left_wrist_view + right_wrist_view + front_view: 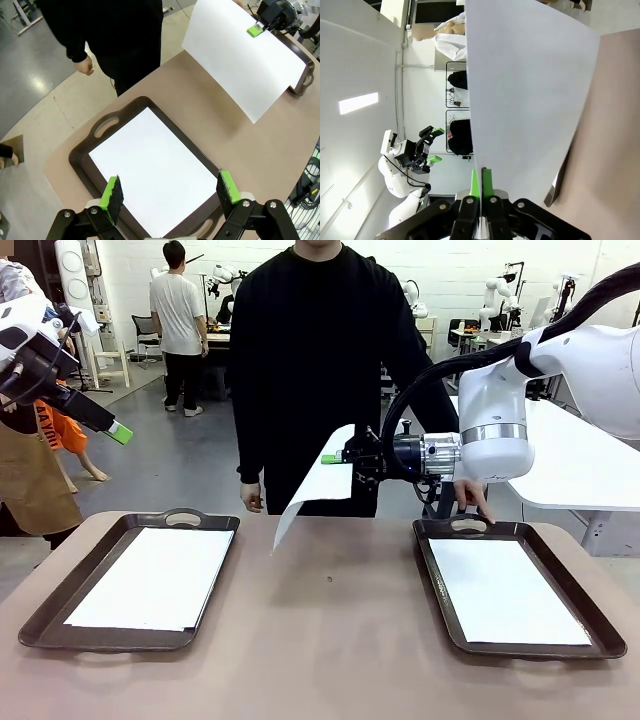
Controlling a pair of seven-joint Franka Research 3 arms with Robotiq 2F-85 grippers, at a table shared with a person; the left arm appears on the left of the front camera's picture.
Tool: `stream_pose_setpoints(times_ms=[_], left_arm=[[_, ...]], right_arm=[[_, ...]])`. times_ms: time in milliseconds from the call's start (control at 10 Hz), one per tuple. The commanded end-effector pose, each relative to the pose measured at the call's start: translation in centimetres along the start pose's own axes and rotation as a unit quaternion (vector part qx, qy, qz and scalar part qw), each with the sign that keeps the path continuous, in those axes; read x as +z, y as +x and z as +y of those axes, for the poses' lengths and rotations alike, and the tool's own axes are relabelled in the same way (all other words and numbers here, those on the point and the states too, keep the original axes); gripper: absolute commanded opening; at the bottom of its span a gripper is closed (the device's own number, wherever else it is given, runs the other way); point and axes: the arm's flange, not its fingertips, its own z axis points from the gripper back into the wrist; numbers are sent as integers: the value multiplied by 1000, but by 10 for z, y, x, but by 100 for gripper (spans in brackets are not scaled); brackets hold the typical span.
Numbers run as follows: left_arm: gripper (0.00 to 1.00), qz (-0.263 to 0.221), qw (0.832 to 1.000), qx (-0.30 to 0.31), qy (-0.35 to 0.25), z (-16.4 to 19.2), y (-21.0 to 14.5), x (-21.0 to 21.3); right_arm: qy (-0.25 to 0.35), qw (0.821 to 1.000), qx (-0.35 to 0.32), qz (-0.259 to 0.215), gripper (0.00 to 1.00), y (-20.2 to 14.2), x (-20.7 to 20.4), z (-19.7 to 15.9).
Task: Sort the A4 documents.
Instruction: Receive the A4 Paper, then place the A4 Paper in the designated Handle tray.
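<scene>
A4 documents: paper in each of two trays, left tray point(40, 625) and right tray point(600, 635), at the tabletop's ends. Another sheet point(318, 483) hangs mid-air, pinched by the right gripper point(333, 459); the left gripper point(170, 192) gapes empty.

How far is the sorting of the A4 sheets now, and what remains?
Done, by the look of it: white paper lies in the left tray and in the right tray. In hand: the right pincer is shut on one sheet, held in the air above the table's middle. Left: that sheet must still go into a tray. The left pincer is open above the left tray.
</scene>
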Motion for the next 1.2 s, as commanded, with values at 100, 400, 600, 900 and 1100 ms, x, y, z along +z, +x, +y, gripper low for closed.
stream_pose_setpoints(times_ms=[100, 400, 600, 900, 1100], left_arm=[[97, 0, 1000, -2, 0, 0, 0, 1], [97, 0, 1000, -2, 0, 0, 0, 1], [97, 0, 1000, -2, 0, 0, 0, 1], [97, 0, 1000, -2, 0, 0, 0, 1], [97, 0, 1000, -2, 0, 0, 0, 1]], right_arm=[[-3, 1000, -1, -4, 0, 0, -1, -1], [-3, 1000, -1, -4, 0, 0, -1, -1], [-3, 1000, -1, -4, 0, 0, -1, -1], [-3, 1000, -1, -4, 0, 0, -1, -1], [-3, 1000, -1, -4, 0, 0, -1, -1]])
